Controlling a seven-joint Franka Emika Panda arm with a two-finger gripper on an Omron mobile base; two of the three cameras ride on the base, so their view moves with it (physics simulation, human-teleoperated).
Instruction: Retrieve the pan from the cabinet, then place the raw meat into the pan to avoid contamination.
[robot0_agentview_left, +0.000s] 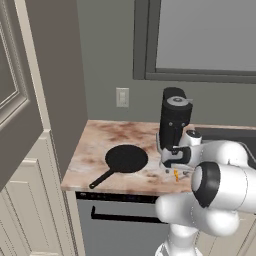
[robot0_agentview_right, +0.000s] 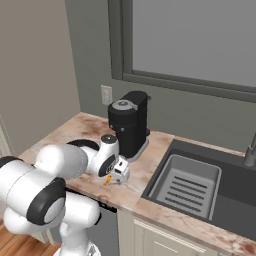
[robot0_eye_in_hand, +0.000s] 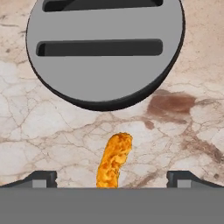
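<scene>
You had the cabinet (robot0_agentview_left: 22, 165) filling the left of the scene, its upper door swung out toward you, and the marbled counter (robot0_agentview_left: 95, 142) ran right from it to the dark sink (robot0_agentview_right: 210, 172) with its grey rack (robot0_agentview_right: 185, 185). Below the counter's near edge sat the dishwasher front (robot0_agentview_left: 120, 230), and a window (robot0_agentview_left: 200, 37) spanned the far wall beside a wall switch (robot0_agentview_left: 122, 97). The black coffee machine (robot0_agentview_left: 173, 120) stood toward the back of the counter, just behind where your arm reached, and in the hand view its round grey slotted base (robot0_eye_in_hand: 105, 48) lay just beyond the meat. The pan (robot0_agentview_left: 126, 159) rested flat on the counter, left of the machine, its handle pointing toward the near left edge. The gripper (robot0_eye_in_hand: 112, 179) hovered low over the counter with its jaws spread wide, holding nothing. The raw meat (robot0_eye_in_hand: 114, 159) lay on the counter between the two fingertips (robot0_eye_in_hand: 41, 178), right of the pan and apart from it.
</scene>
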